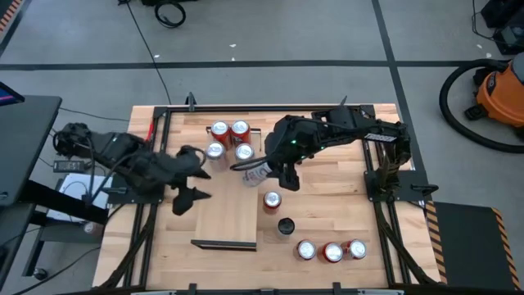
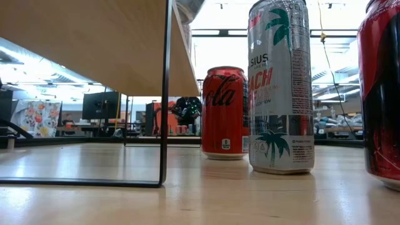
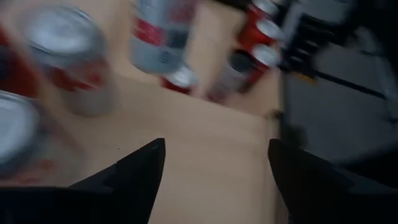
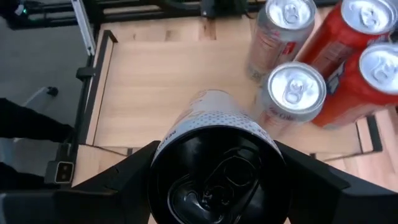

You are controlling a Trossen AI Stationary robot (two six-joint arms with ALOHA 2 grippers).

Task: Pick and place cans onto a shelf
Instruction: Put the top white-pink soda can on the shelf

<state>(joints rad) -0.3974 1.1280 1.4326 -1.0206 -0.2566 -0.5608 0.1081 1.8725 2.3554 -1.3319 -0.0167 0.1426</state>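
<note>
The shelf (image 1: 214,215) is a long light board with dark end rails, and it lies on the table's left half. Several cans (image 1: 229,140) stand in a cluster at its far end. Above the shelf's right edge my right gripper (image 1: 264,171) is shut on a silver can with a black top (image 4: 214,115). My left gripper (image 1: 196,176) hovers open over the shelf's middle, left of the cluster, with nothing between its fingers (image 3: 144,167). On the table stand a red can (image 1: 272,199), a black can (image 1: 286,225) and three more cans (image 1: 332,251). My right gripper pinches the silver can's body close to its black top end (image 4: 163,149), with one finger (image 4: 118,180) on each side. It reaches in from the table's right, slanting down. The can is lifted clear and tilted, its bottom pointing away from the wrist toward my left gripper.
The low view shows the shelf board (image 2: 81,44) raised on its dark rail (image 2: 165,94), beside a red can (image 2: 225,112) and a tall silver can (image 2: 279,87). The shelf's near half (image 1: 221,229) is bare wood. An orange vacuum (image 1: 503,94) stands on the floor at the right.
</note>
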